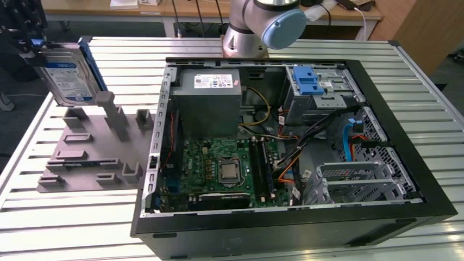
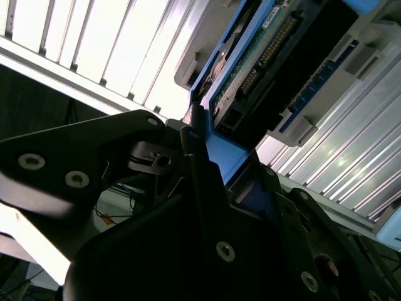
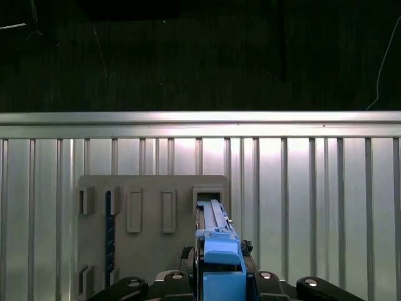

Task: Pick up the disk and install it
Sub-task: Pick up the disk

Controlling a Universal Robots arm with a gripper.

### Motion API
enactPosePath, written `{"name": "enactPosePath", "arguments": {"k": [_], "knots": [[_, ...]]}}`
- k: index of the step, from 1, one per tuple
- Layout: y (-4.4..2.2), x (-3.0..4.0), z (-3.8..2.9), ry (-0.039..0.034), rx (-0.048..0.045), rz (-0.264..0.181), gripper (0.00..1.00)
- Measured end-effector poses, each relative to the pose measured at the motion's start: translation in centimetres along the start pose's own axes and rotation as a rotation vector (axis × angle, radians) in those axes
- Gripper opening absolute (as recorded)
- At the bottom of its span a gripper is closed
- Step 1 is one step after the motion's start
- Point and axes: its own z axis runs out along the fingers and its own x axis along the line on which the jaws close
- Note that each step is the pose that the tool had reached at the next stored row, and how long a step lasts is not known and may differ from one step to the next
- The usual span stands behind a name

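The disk (image 1: 67, 76), silver with a blue-and-white label and a blue frame, stands upright at the exterior view's far left, over the far end of the grey holder fixture (image 1: 87, 157). My gripper (image 1: 42, 49) is shut on its upper end. In the first wrist view I see the disk (image 3: 216, 241) edge-on between the black fingers (image 3: 266, 279), its far end at a slot (image 3: 208, 195) of the fixture. Whether it still sits in that slot I cannot tell. The second wrist view shows the disk's underside circuit board (image 2: 263, 56) and the blue frame (image 2: 219, 157) clamped in the gripper (image 2: 210, 166).
An open computer case (image 1: 406, 163) lies on the slatted metal table (image 1: 65, 228), to the exterior view's right of the fixture. Inside are a grey power supply box (image 1: 206, 98), a motherboard (image 1: 225, 168), a silver cage with a blue latch (image 1: 313, 84) and loose cables (image 1: 290, 157).
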Motion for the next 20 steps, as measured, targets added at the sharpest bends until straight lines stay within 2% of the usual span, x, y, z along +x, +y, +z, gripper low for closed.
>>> {"name": "enactPosePath", "arguments": {"k": [8,20], "knots": [[0.01,-0.02,-0.49,0.0009,0.0,0.0,0.37],[0.01,-0.04,-0.83,0.0045,0.0,0.0,0.37]]}}
